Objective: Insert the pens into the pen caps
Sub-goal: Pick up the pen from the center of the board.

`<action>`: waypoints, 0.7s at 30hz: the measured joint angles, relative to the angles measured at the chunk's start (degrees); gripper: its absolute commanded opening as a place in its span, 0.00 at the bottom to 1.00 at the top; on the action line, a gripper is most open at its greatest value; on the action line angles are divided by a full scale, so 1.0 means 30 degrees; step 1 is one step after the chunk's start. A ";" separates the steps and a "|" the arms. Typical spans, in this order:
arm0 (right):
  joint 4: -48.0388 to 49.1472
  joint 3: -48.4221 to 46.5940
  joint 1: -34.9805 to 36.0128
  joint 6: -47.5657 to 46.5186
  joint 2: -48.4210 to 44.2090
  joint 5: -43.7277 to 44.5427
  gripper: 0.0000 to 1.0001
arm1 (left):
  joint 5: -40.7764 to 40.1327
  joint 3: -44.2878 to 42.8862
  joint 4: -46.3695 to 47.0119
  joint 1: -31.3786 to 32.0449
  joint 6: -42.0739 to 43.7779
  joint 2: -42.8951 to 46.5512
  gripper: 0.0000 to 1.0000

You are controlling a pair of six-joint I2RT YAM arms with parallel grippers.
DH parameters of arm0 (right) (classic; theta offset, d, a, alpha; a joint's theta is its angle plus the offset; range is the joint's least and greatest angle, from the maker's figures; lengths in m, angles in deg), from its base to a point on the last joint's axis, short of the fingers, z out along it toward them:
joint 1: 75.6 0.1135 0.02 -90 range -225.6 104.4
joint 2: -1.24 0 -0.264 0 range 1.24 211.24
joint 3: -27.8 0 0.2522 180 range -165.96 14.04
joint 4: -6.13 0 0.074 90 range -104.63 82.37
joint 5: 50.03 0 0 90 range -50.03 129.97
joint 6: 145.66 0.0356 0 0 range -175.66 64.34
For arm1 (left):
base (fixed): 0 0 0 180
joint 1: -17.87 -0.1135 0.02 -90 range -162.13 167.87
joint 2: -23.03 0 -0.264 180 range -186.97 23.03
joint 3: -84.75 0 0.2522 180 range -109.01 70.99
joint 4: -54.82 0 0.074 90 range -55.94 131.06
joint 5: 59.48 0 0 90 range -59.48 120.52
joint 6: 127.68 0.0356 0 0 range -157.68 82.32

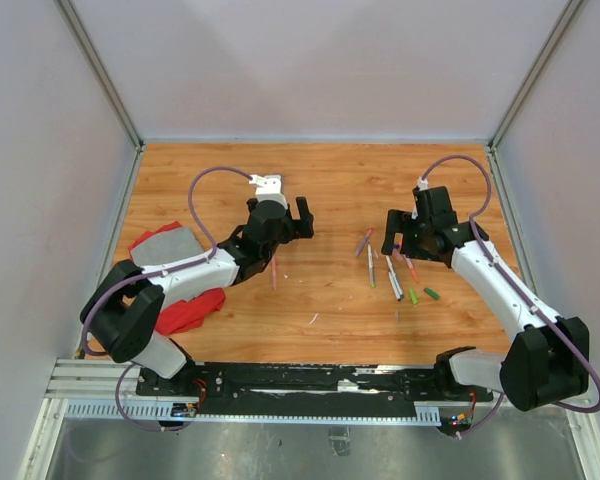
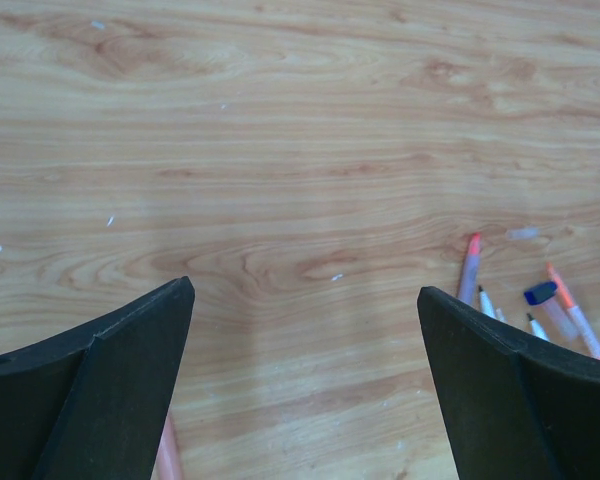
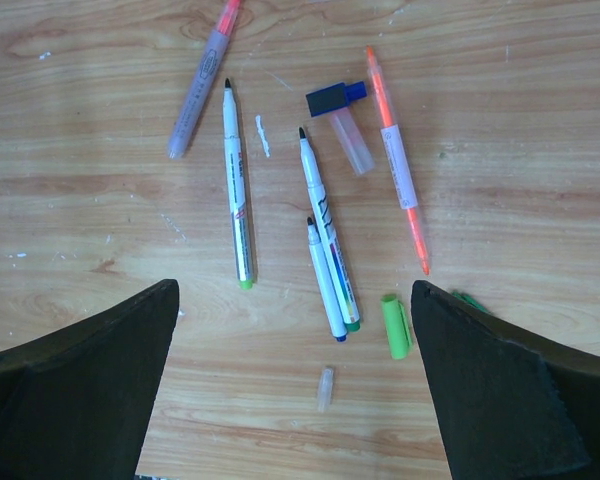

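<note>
Several pens (image 1: pixel 390 270) lie loose on the wooden table under my right gripper (image 1: pixel 418 245), which is open and empty. In the right wrist view its jaws (image 3: pixel 295 290) hang above them: three uncapped white pens (image 3: pixel 237 185), an orange highlighter (image 3: pixel 398 165) and a purple-grey pen (image 3: pixel 202 80). The caps there are a light green cap (image 3: pixel 395 326), a blue cap (image 3: pixel 338 100), a clear cap (image 3: pixel 325 388) and a dark green cap (image 3: pixel 467 298) half hidden by my finger. My left gripper (image 1: pixel 278 215) is open and empty over bare wood (image 2: pixel 305 288). A pink pen (image 1: pixel 274 272) lies just below it.
A red cloth (image 1: pixel 185 305) and a grey cloth (image 1: pixel 170 245) lie at the left, beside the left arm. White walls enclose the table on three sides. The pen pile shows at the right edge of the left wrist view (image 2: pixel 470 265).
</note>
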 measured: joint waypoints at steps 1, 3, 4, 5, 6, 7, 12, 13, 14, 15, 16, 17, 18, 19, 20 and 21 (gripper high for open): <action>-0.0211 -0.0044 -0.0007 -0.0022 0.0022 0.0000 0.99 | -0.0007 0.0255 0.0124 0.0000 0.0036 0.0000 1.00; -0.0452 -0.0168 -0.0007 -0.0044 0.0044 -0.0058 0.98 | -0.0160 0.0721 0.0117 0.0000 0.0087 -0.0007 1.00; -0.0554 -0.0248 -0.0007 -0.0044 0.0058 -0.0058 0.98 | -0.0284 0.0852 0.0080 0.0000 0.0138 -0.0029 1.00; -0.0605 -0.0299 -0.0015 -0.0044 0.0058 -0.0058 0.99 | -0.0423 0.0947 0.0058 0.0000 0.0197 -0.0058 1.00; -0.0634 -0.0321 -0.0015 -0.0036 0.0058 -0.0051 0.99 | -0.0576 0.0962 0.0015 0.0000 0.0284 -0.0117 1.00; -0.0670 -0.0321 -0.0015 -0.0044 0.0058 -0.0051 0.99 | -0.0707 0.0962 0.0036 0.0000 0.0379 -0.0204 1.00; -0.1224 -0.0321 -0.0015 -0.0044 0.0080 0.0270 1.00 | -0.1049 0.0962 0.0007 0.0000 0.0546 -0.0648 1.00; -0.1341 -0.0335 -0.0015 -0.0044 0.0124 0.0386 0.98 | -0.1064 0.0954 0.0000 0.0000 0.0554 -0.0743 1.00; -0.1501 -0.0393 -0.0022 -0.0058 0.0204 0.0481 0.96 | -0.1064 0.0954 -0.0007 0.0000 0.0576 -0.0831 1.00; -0.1574 -0.0430 -0.0022 -0.0080 0.0284 0.0525 0.93 | -0.1064 0.0954 -0.0007 0.0000 0.0619 -0.0911 1.00; -0.1647 -0.0503 -0.0036 -0.0102 0.0430 0.0532 0.89 | -0.1071 0.0954 -0.0007 0.0000 0.0692 -0.0991 1.00; -0.1734 -0.0590 -0.0051 -0.0131 0.0597 0.0525 0.85 | -0.1071 0.0954 -0.0007 0.0000 0.0736 -0.1035 1.00; -0.1770 -0.0641 -0.0051 -0.0189 0.0787 0.0503 0.80 | -0.1071 0.0954 0.0000 0.0000 0.0794 -0.1064 1.00; -0.1792 -0.0670 -0.0051 -0.0226 0.0954 0.0437 0.75 | -0.1056 0.0954 0.0007 0.0000 0.0845 -0.1064 1.00; -0.1792 -0.0678 -0.0051 -0.0284 0.1173 0.0182 0.71 | -0.1042 0.0954 0.0029 0.0000 0.0903 -0.1064 1.00; -0.1785 -0.0678 -0.0051 -0.0372 0.1384 -0.0087 0.67 | -0.0991 0.0954 0.0109 0.0000 0.0962 -0.1064 1.00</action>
